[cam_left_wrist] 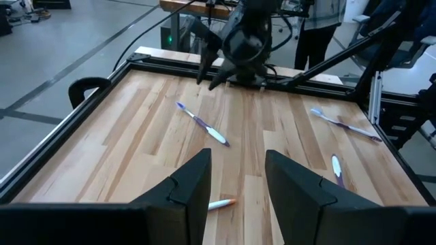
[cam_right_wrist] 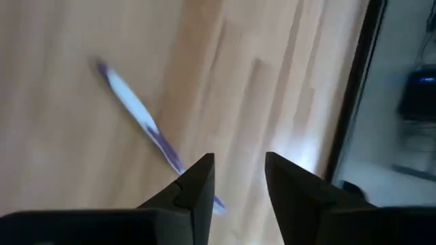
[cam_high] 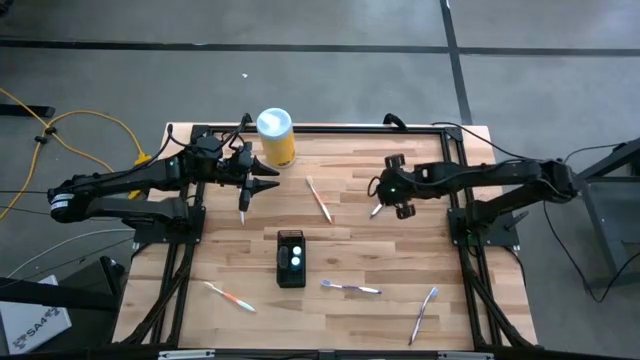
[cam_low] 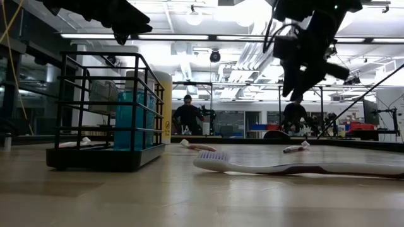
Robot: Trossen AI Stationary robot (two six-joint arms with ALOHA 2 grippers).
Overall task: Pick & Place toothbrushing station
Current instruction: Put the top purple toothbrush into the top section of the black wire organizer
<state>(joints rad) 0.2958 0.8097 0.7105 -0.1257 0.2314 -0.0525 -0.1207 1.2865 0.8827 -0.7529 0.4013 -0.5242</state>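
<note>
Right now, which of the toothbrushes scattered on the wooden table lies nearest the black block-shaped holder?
The white-and-purple toothbrush, lying just right of the black slotted holder in the high view. The orange-handled ones and the purple one by the table's corner lie farther off.

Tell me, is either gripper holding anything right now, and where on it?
Nothing is held. The left gripper is open with bare table between its fingers; the right gripper is open and empty above a purple toothbrush.
</note>
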